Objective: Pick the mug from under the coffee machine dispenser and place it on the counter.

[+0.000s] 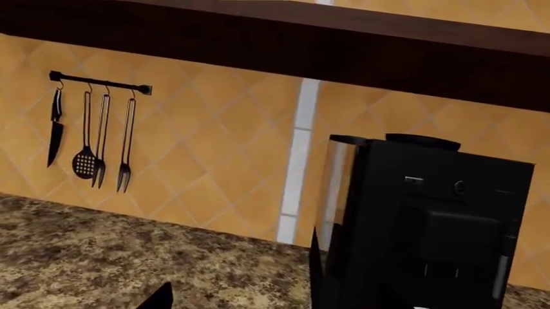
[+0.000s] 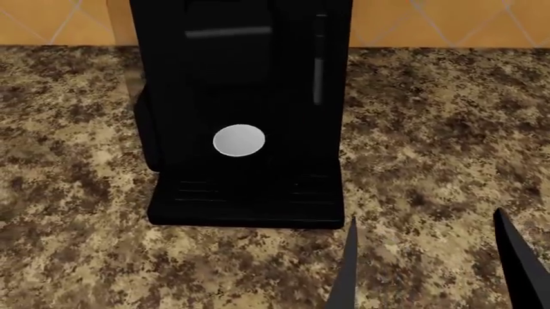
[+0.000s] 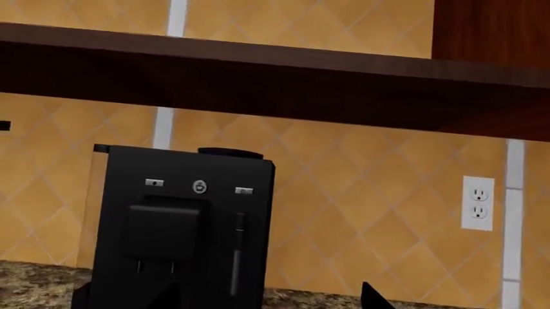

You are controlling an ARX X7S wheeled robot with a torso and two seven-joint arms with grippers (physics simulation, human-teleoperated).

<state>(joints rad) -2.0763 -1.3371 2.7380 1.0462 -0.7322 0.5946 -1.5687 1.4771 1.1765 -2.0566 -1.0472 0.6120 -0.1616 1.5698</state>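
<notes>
The black coffee machine stands on the speckled granite counter against the tiled wall. The mug sits in its front bay above the slotted drip tray; from above only its round white inside shows, and its black body blends into the machine. My right gripper is open and empty, well above the counter, in front of the machine and to its right. The machine also shows in the right wrist view and the left wrist view. My left gripper is open and empty, left of the machine, and out of the head view.
A rail of hanging kitchen utensils is on the wall left of the machine. A dark wooden cabinet underside runs overhead. A white wall outlet is to the machine's right. Granite counter spreads on both sides.
</notes>
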